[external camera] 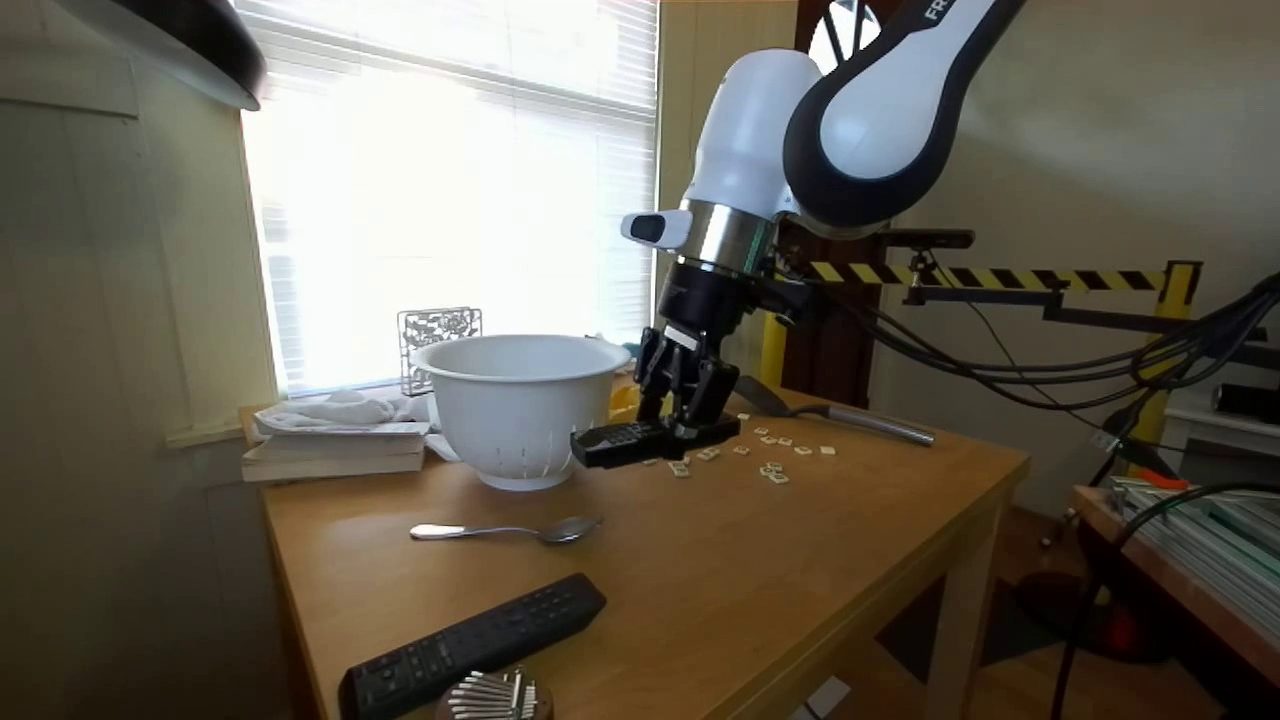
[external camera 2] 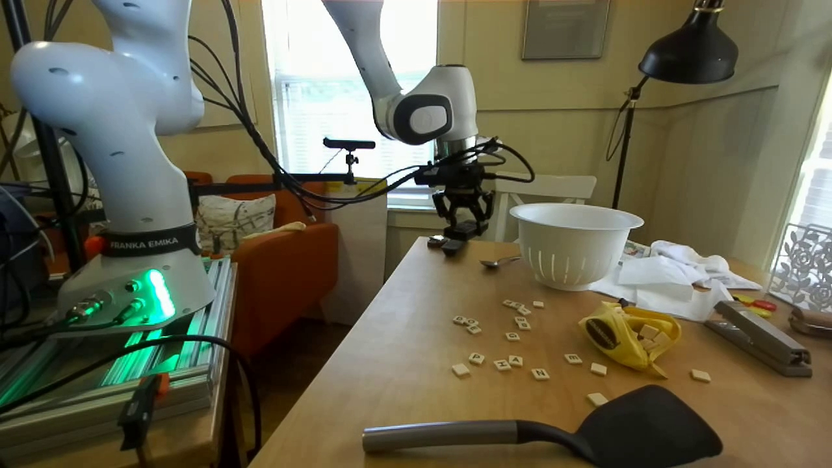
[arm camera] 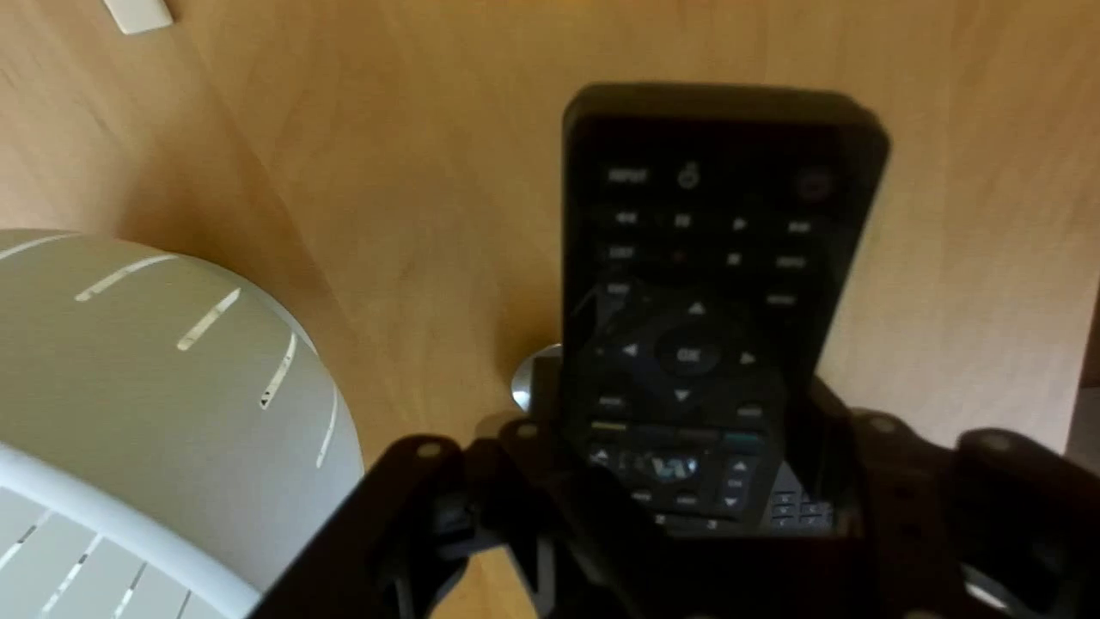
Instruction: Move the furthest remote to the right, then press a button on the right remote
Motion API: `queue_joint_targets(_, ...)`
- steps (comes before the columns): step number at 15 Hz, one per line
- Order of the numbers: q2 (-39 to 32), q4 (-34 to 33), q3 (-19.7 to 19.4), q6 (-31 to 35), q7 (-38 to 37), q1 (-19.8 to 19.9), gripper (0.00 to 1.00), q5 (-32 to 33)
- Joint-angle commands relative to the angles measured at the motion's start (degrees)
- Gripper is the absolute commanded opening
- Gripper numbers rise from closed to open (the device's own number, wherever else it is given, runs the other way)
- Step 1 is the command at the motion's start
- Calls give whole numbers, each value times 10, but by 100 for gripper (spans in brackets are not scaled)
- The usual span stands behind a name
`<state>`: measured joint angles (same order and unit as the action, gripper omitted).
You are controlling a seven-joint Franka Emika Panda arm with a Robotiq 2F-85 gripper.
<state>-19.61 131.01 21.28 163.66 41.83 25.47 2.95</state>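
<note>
I have my jaws closed about the short black remote (arm camera: 700, 318), pressed to both of its long edges, as narrow as its body lets them go. It hangs clear of the wooden surface (external camera: 720, 560), button face up, one end jutting well out past my grip. From the wrist I can make out its OK key and the arrows around that; some of the smaller lettering is too blurred to read. The white colander (external camera 2: 572, 237) stands upright near it, a gap between the two, and a sliver of the spoon (external camera: 545, 532) peeps past the remote's edge from below. The longer black remote (external camera: 472, 645) lies flat toward the end of the surface away from the spatula (external camera 2: 617, 429), and a few of its keys show beneath my hold. Just beside it sits a round thing with metal tines (external camera: 495, 697); whether they touch I cannot tell. Letter tiles (external camera 2: 513, 337) are strewn across another part of the surface, and a yellow bag (external camera 2: 623, 341) near them holds a few more. Between that bag and the window side I see a stapler (external camera 2: 760, 338), its arm closed down.
</note>
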Motion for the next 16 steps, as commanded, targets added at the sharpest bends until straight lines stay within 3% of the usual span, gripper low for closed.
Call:
queue_joint_targets(1, -12, -7, -3, 1, 101, -1, 36, -45)
queue_joint_targets(8, -40, 6, -41, 47, 173, 26, 36, -114)
queue_joint_targets(13, -78, 27, -78, 176, 118, 15, 36, -83)
queue_joint_targets(16, -97, 33, -91, 201, 77, 10, 36, -51)
